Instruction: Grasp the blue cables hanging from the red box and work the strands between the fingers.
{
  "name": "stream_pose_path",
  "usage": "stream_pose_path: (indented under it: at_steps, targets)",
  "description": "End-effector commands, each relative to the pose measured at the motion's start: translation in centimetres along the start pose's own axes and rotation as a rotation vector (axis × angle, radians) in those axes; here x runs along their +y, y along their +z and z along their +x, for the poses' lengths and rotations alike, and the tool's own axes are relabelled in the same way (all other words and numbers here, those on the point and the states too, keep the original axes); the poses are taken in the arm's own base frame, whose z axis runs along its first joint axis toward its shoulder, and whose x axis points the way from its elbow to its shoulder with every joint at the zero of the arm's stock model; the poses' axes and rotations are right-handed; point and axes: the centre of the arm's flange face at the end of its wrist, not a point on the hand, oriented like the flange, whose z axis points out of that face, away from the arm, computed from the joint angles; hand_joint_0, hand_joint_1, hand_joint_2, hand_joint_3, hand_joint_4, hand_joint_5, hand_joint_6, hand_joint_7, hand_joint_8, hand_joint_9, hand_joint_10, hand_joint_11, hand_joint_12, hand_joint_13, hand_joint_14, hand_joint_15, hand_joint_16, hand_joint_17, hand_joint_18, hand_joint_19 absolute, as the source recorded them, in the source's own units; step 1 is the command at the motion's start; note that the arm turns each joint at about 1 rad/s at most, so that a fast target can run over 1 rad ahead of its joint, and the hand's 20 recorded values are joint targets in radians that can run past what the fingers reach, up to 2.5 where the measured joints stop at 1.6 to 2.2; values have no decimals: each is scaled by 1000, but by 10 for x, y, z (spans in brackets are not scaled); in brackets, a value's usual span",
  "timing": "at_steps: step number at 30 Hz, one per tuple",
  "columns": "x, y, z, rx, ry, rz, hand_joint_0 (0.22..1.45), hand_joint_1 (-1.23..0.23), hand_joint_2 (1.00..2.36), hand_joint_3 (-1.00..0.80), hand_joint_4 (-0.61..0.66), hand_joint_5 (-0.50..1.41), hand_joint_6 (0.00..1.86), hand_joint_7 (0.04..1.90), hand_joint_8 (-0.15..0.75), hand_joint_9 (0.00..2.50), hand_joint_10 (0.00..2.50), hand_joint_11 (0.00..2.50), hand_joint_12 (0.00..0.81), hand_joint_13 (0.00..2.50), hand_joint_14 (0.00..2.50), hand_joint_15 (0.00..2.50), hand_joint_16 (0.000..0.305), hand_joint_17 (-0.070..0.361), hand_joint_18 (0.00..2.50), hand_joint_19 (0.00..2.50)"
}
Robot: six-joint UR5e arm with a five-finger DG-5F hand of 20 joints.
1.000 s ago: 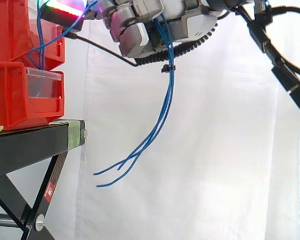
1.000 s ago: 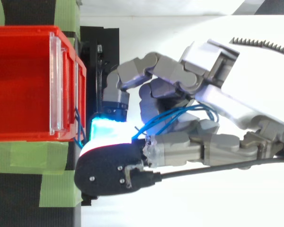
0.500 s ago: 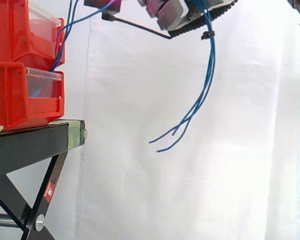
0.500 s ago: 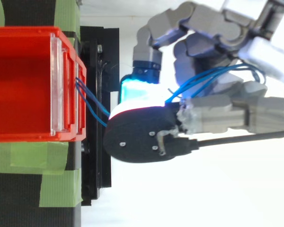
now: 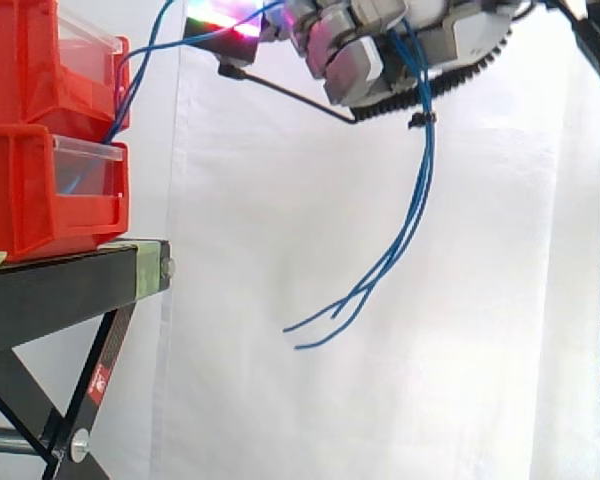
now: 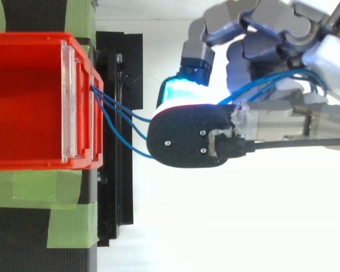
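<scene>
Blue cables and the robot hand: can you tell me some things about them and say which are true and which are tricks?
1. The blue cables run from the red bins up to the robot hand. True.
2. The loose ends of the cables lie on the black stand. False: they dangle in the air in front of the white curtain.
3. The robot hand is curled shut on the cables. True.
4. The robot hand is reaching down inside a red bin. False: it is up high, beside the bins and apart from them.
</scene>
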Motion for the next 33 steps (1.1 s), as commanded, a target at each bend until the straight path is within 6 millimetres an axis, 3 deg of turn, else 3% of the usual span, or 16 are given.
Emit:
stream_pose_path:
  at_steps: [1,13,22,33]
  targets:
    - [-7,4,15,-10,204,-91,871,-665,1013,-204,169,122,1203,1080,376,674,2500,2465,418,998,2500,1322,45,102,1373,1281]
    - [-5,2,17,-46,259,-100,869,-664,1013,-199,169,122,1198,1091,376,674,2500,2465,418,998,2500,1322,45,102,1373,1281]
    - [1,4,19,-36,456,-125,870,-664,1013,-202,177,119,1197,1098,376,674,2500,2465,418,998,2500,1322,45,102,1373,1281]
    - [57,-4,22,-45,515,-118,871,-664,1013,-209,171,120,1198,1090,376,674,2500,2465,418,998,2500,1322,45,102,1373,1281]
